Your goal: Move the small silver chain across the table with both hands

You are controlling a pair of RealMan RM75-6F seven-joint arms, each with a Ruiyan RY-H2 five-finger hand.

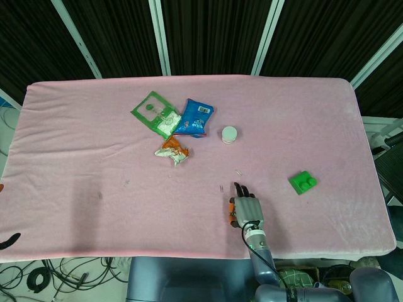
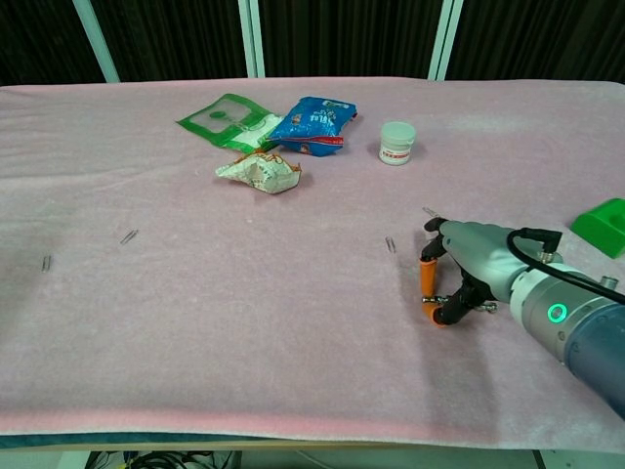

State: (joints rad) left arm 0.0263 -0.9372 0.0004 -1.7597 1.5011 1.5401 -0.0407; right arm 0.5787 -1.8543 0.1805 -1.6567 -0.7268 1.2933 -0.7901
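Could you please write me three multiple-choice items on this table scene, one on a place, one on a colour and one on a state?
1. Where does the white jar stand?
A. Just right of the blue packet
B. Beside the green block at the right edge
C. At the near left corner

2. What colour is the block at the right side of the table?
A. Red
B. Green
C. Yellow

3. How are the right hand's fingers?
A. Spread flat, well above the cloth
B. Wrapped around the white jar
C. Curled down low at the cloth

Answers:
1 A: the white jar stands right of the blue packet.
2 B: the block is bright green.
3 C: the right hand sits low with its fingers curled toward the pink cloth; whether they pinch anything is too small to tell.
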